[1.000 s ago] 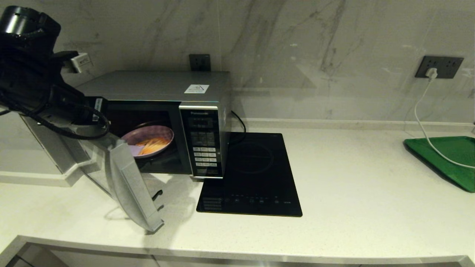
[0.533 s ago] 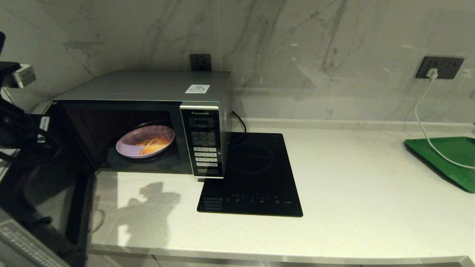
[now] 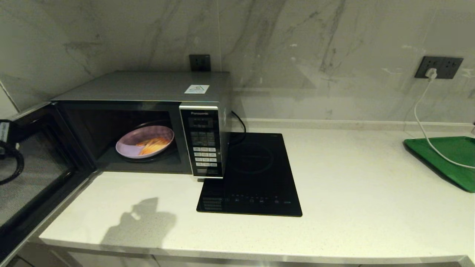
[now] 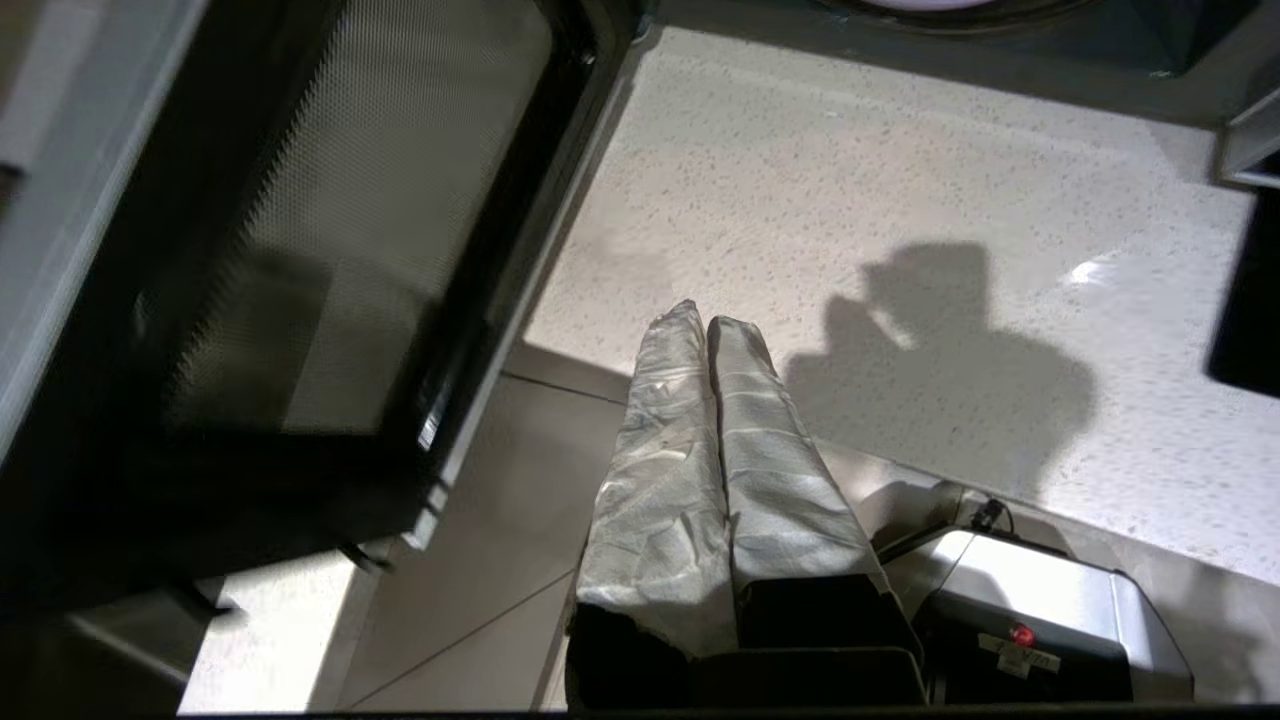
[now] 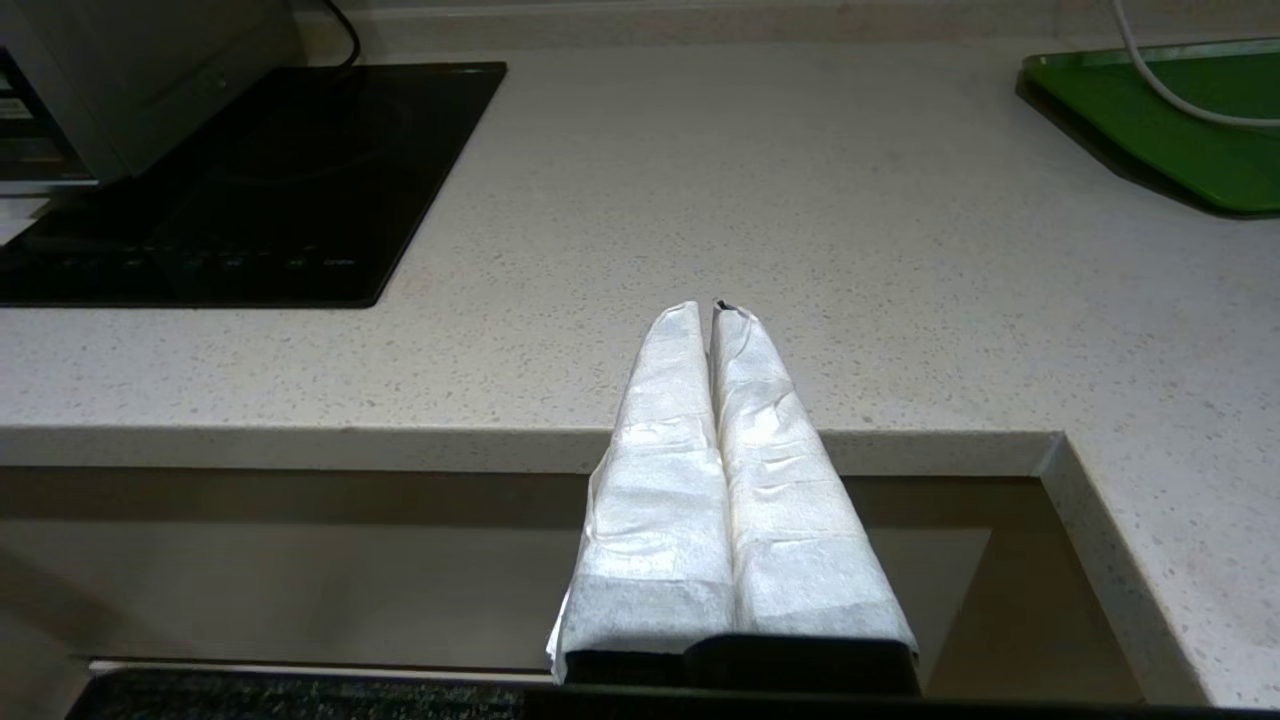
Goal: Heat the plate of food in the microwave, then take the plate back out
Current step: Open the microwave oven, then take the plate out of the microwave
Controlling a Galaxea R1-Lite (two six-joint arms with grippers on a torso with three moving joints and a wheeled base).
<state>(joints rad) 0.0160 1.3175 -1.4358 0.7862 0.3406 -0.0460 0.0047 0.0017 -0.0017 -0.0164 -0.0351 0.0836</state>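
Note:
The silver microwave [image 3: 156, 87] stands at the back left of the counter with its door [image 3: 33, 174] swung wide open to the left. Inside, on the turntable, sits the lilac plate [image 3: 130, 142] with several orange-yellow sticks [image 3: 154, 144]. My left gripper [image 4: 705, 322] is shut and empty, hanging over the counter's front edge beside the open door [image 4: 300, 250]; only its cable shows in the head view. My right gripper [image 5: 712, 312] is shut and empty, low at the counter's front edge, right of the hob.
A black glass induction hob [image 3: 256, 174] lies right of the microwave. A green tray [image 3: 451, 157] sits at the far right with a white cable [image 3: 423, 111] running to a wall socket. The open door juts past the counter's front left corner.
The microwave door has swung from half open to fully open at the left. My left arm has drawn back out of the head view.

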